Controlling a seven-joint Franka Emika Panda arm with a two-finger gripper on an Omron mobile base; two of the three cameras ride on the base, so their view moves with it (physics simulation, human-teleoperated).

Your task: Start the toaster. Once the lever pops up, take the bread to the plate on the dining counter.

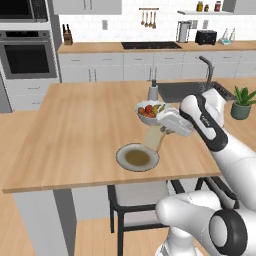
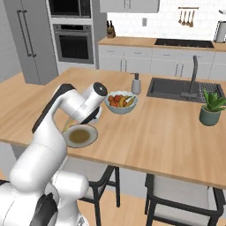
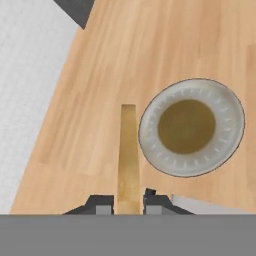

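The dining counter is viewed from behind the arm, on its left and on its right, facing forward and down towards the far wall. The plate and fruit bowl are shared by both views. The plate is seen close from above in the hand view.

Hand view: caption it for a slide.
Gripper holds bread edge-on over the counter, beside the plate.

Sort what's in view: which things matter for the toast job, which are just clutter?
Job:
- thin tan bread slice, held in gripper
- round grey-rimmed plate
- black boxy toaster
- light-wood dining counter

Clutter:
- white fruit bowl
- potted green plant
- soap dispenser
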